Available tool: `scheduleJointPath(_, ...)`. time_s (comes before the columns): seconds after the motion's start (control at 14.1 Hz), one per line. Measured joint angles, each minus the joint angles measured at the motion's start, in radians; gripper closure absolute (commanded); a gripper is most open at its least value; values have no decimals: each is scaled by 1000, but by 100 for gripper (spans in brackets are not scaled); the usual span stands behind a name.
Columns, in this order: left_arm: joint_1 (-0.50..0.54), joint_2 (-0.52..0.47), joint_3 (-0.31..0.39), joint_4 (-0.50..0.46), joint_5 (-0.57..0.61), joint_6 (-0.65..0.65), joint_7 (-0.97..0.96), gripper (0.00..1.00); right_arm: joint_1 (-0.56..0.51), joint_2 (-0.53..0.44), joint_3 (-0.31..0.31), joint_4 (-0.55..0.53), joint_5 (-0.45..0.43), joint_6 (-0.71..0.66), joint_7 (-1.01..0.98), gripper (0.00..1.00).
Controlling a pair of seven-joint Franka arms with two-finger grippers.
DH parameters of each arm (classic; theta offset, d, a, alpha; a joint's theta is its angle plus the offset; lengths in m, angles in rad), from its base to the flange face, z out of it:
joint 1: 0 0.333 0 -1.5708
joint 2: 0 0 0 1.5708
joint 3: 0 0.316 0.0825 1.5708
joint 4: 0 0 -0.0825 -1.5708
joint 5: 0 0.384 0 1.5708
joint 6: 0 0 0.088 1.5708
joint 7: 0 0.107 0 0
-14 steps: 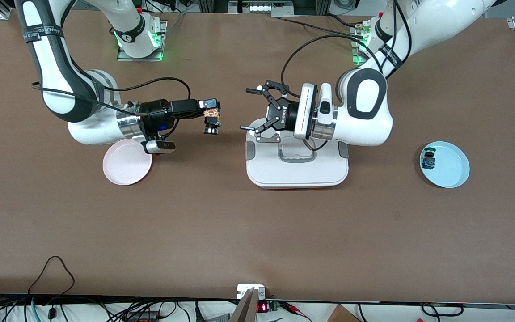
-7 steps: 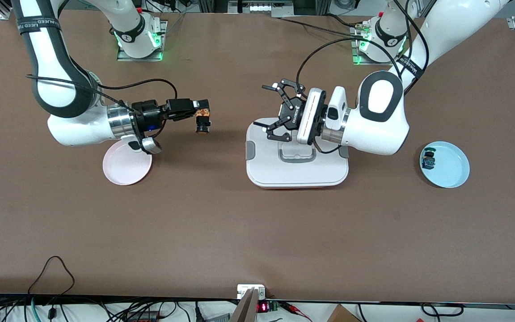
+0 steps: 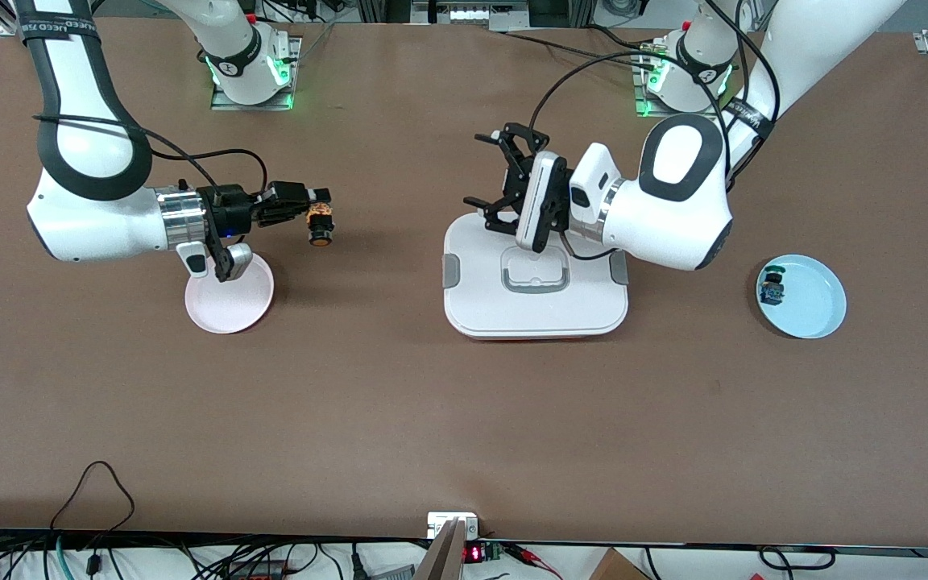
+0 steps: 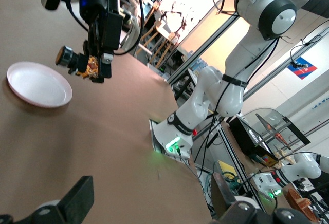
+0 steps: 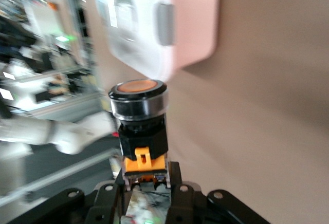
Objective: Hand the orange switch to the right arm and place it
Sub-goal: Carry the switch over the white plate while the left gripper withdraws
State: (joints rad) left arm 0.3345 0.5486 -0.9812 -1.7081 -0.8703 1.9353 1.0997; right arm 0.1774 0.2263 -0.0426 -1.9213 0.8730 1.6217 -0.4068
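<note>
The orange switch point(image 3: 320, 225), a black body with a round orange cap, is clamped by its base in my right gripper point(image 3: 316, 211), which is shut on it. It hangs above the bare table beside the pink plate point(image 3: 218, 310). In the right wrist view the switch point(image 5: 139, 111) stands up from the gripper point(image 5: 145, 180), cap outward. My left gripper point(image 3: 480, 171) is open with nothing between its fingers, over the edge of the white lidded box point(image 3: 536, 310). The left wrist view shows the switch point(image 4: 77, 62) held over the table next to the pink plate point(image 4: 36, 82), past my open left gripper point(image 4: 151, 203).
A light blue plate point(image 3: 814, 310) toward the left arm's end of the table holds a black switch with a blue-green top point(image 3: 772, 287). The white box has a handle in its lid. The two arm bases stand along the table's edge farthest from the front camera.
My right arm has drawn back toward its own end of the table with the switch, closing on the pink plate. My left gripper has pulled away and turned, staying open.
</note>
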Motion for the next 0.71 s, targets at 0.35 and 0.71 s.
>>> scheduleJointPath(0.35, 30, -22, 4, 0, 130, -65, -183, 0, 2, -14, 7, 15, -450, 43, -172, 100)
scheduleJointPath(0.71, 122, -23, 7, 63, 388, -292, -454, 0, 4, -21, 9, 17, -785, 85, -387, 100)
